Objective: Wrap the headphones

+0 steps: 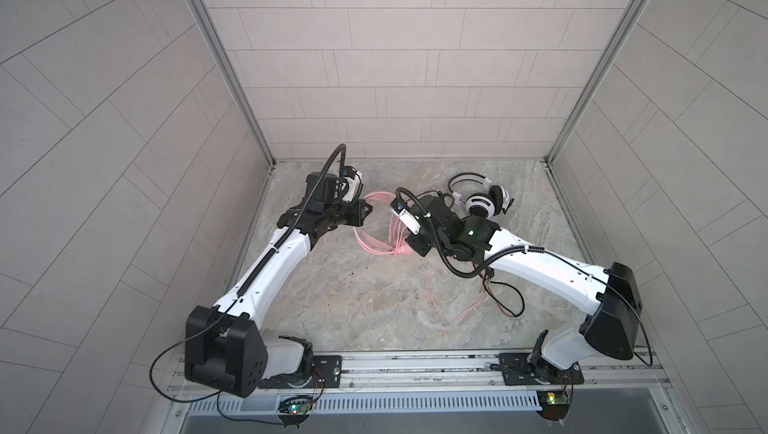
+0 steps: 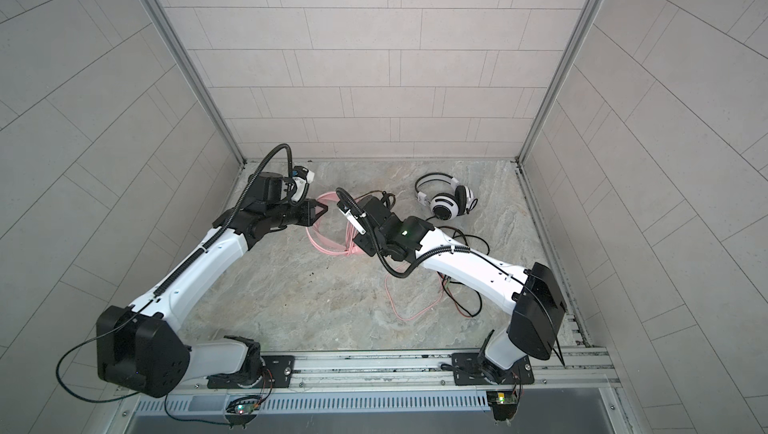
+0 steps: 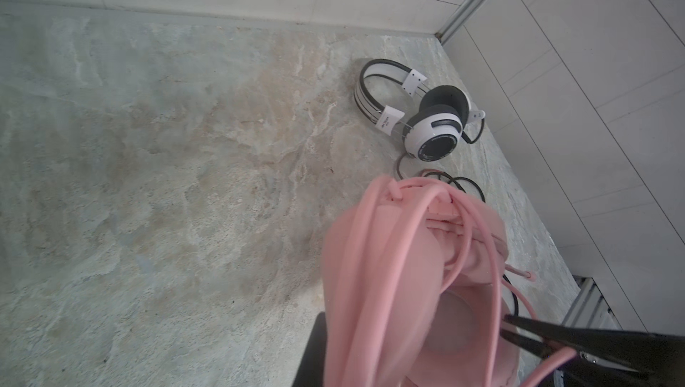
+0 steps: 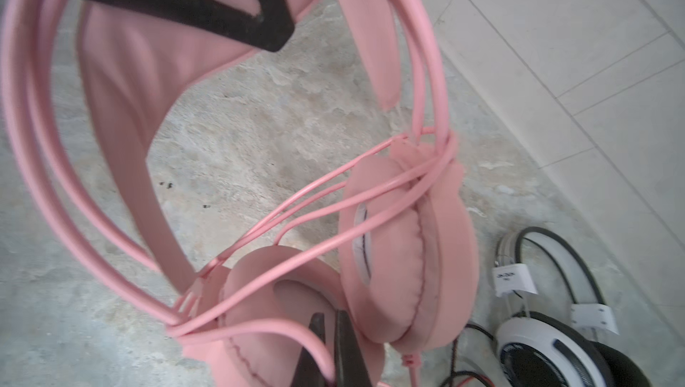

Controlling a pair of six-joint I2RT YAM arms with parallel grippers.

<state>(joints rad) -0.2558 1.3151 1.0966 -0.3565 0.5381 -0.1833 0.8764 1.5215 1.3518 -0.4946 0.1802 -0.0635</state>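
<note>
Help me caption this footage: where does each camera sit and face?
Top view: overhead at the front, looking down on the table; both arms show.
Top view: beside it, same aim, same arms.
Left wrist: rides the left arm, faces the pink headset; right gripper shows.
Right wrist: rides the right arm, faces that headset; left gripper, own fingers show.
Shared: both wrists see the white headset.

Pale tiled walls enclose a marbled stone tabletop, with a metal rail along its front.

Soft, even light, faint shadows; top views bow at edges; the close pink headset blurs in wrist views.
</note>
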